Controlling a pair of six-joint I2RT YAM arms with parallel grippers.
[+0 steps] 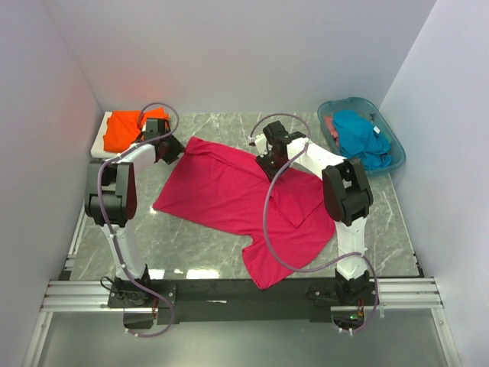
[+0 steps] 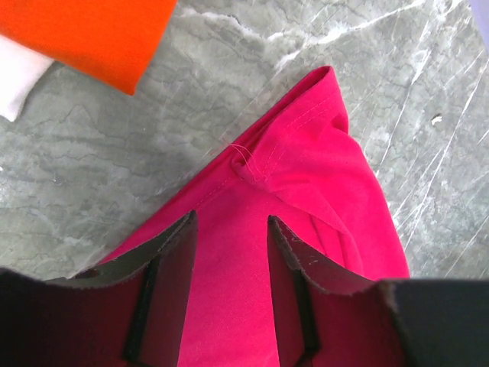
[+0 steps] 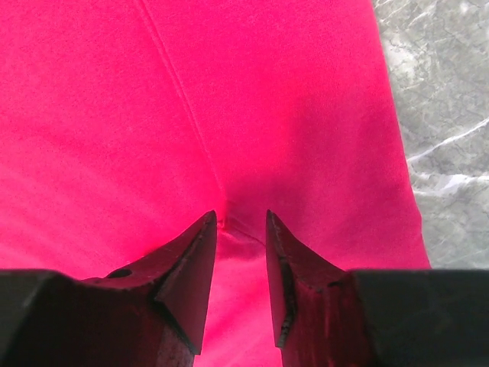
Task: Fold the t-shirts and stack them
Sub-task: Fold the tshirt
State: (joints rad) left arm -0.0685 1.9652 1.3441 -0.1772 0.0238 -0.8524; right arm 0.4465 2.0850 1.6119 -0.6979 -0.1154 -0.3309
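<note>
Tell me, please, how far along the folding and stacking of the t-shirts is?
Done: the orange t-shirt lies folded at the far left. In hand: the magenta-red t-shirt lies partly folded, its far side turned in, with the left gripper and right gripper at its far edge, fingers parted over the cloth. Left: folding it further, then the teal-blue t-shirt, bunched in the basket at the far right, and stacking.

So the partly folded t-shirt [image 1: 229, 195] lies mid-worktop [image 1: 191, 256]. Behind it to the left there's a folded t-shirt [image 1: 126, 130] in the far corner. Behind it to the right sits a basket [image 1: 397, 157] with a bunched t-shirt [image 1: 359, 138] in it. The left gripper [image 1: 170, 151] is over its far-left corner and the right gripper [image 1: 268, 164] is over its far edge.
</note>
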